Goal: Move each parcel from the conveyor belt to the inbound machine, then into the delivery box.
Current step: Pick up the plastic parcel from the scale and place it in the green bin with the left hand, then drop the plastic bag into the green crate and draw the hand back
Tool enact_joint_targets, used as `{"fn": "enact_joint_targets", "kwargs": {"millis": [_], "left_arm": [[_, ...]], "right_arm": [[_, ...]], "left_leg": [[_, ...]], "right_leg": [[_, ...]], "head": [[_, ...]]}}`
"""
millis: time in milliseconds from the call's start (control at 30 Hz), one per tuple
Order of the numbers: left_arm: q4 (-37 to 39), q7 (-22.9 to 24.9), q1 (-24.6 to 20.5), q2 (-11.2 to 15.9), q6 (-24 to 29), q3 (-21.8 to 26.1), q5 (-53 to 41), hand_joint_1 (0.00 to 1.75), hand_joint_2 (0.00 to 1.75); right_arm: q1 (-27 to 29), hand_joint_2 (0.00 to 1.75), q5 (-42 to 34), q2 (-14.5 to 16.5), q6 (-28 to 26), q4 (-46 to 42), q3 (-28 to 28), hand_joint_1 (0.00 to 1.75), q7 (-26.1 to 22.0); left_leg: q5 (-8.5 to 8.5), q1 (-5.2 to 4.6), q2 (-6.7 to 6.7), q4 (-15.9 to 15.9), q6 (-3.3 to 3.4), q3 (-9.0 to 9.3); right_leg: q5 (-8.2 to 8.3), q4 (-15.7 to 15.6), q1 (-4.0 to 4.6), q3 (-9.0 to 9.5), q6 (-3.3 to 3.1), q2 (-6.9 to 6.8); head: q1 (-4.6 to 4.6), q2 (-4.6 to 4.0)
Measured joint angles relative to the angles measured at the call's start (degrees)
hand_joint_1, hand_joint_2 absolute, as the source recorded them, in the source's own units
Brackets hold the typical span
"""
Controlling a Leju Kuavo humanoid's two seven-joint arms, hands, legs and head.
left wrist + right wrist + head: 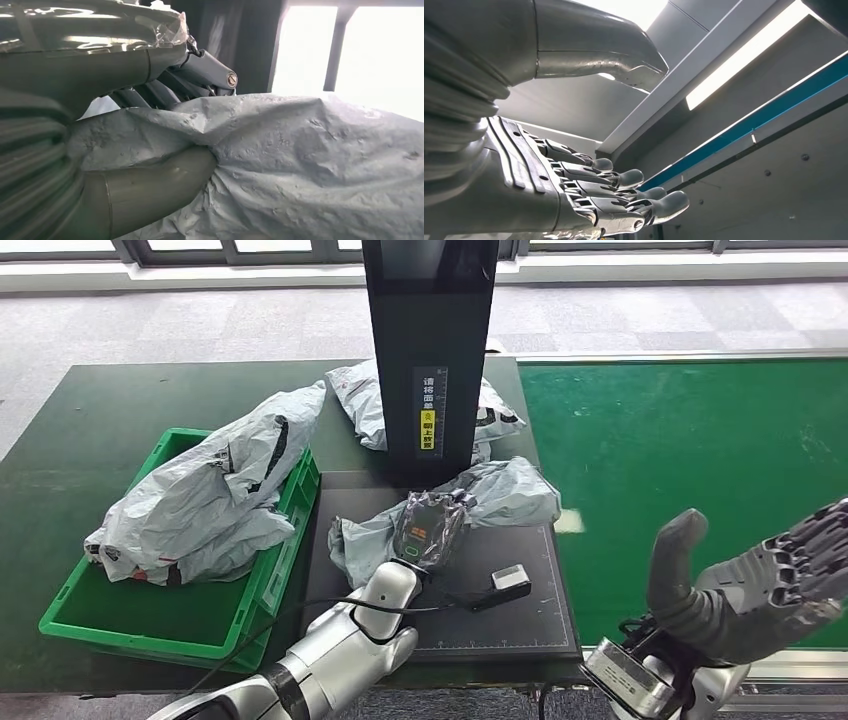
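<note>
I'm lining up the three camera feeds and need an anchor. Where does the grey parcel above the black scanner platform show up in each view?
Head view: the grey parcel is held crumpled above the black platform at picture centre, in the left robot hand.
Left wrist view: the parcel fills most of the frame.
Right wrist view: not in it; only the open right robot hand.
Shared landmark: the left robot hand gripping the parcel.

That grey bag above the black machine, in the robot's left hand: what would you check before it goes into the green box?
1. Left hand grips the grey parcel: ok, the wrist view shows the thumb and fingers pinching it.
2. Parcel lies on the inbound machine: not ok, the left hand holds it above.
3. Scan finished: cannot tell.
4. Room in the green delivery box: not ok, a large parcel fills most of it.
5. Right hand out of the way: ok, open, above the green conveyor belt.
</note>
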Motion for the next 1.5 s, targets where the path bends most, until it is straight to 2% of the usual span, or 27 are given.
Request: {"fn": "enact_joint_targets", "kwargs": {"millis": [100,233,400,567,800,1000,1167,1400,1500], "left_arm": [[-11.84,-7.89,4.26,-0.46,0.25,8.3,-5.71,1.75,1.75],[-23.73,-12.04,8.23,-0.84,0.29,16.09,-6.52,1.75,1.75],[-40.2,-17.52,11.84,-0.42,0.29,22.06,-3.43,1.75,1.75],[-54.86,-20.8,14.47,0.35,0.29,27.36,2.18,1.75,1.75],[-65.68,-23.72,16.73,1.04,0.29,34.23,7.69,1.75,1.75],[-70.17,-28.43,17.96,1.3,0.29,42.49,15.03,1.75,1.75],[-70.23,-31.14,17.57,1.31,0.27,49.45,16.47,1.75,1.75],[-57.83,-25.04,14.36,0.55,0.04,54.4,3.53,1.75,1.75],[-49.5,-19.82,12.1,0.64,0.08,54.77,-3.29,1.75,1.75]], "right_arm": [[0.0,1.75,0.01,0.0,0.0,-0.04,-0.01,0.0,0.0],[0.02,1.75,-0.07,0.0,-0.01,-0.14,-0.01,0.0,0.0],[0.14,1.75,-0.44,-0.01,-0.02,-0.75,-0.14,0.0,0.0],[0.33,1.75,-0.91,-0.02,-0.02,-1.13,-0.89,0.0,0.0],[0.52,1.75,-1.87,0.0,-0.02,-1.13,-2.06,0.0,0.01],[0.69,1.75,-2.32,0.0,-0.02,-1.13,-3.05,0.0,0.01],[0.69,1.75,-2.57,0.02,-0.02,-1.13,-3.08,0.0,0.01],[0.7,1.75,-2.61,0.07,-0.01,-1.13,-3.08,0.0,0.01],[0.72,1.75,-2.58,0.07,-0.02,-1.13,-3.08,0.0,0.01]], "left_leg": [[-0.05,0.0,0.1,0.0,0.03,0.0],[-0.07,0.0,0.13,0.0,0.02,0.0],[-0.04,0.02,0.13,-0.01,0.01,0.0],[-0.05,0.03,0.11,-0.02,0.0,-0.01],[-0.05,0.03,0.1,-0.02,0.0,0.01],[-0.04,0.03,0.11,-0.02,0.01,0.04],[-0.04,0.03,0.13,-0.01,0.0,0.07],[-0.02,0.02,0.11,-0.01,0.03,0.09],[-0.01,0.0,0.04,0.0,0.05,0.12]], "right_leg": [[-0.01,0.0,-0.02,-0.05,0.01,0.09],[-0.02,0.0,0.01,-0.06,0.01,0.09],[-0.02,0.02,0.05,-0.05,0.01,0.08],[-0.04,0.02,0.05,-0.05,-0.01,0.08],[-0.05,0.01,0.02,-0.02,-0.01,0.07],[-0.05,0.01,0.04,-0.01,-0.02,0.06],[-0.05,0.01,0.04,-0.04,-0.02,0.08],[-0.02,0.0,-0.01,-0.01,0.01,0.06],[-0.02,-0.02,-0.05,0.05,0.02,0.0]], "head": [[0.0,0.0],[-0.01,0.0],[-0.02,0.0],[-0.02,0.0],[-0.01,0.0],[-0.02,0.0],[-0.02,0.0],[-0.01,0.0],[0.0,0.0]]}}
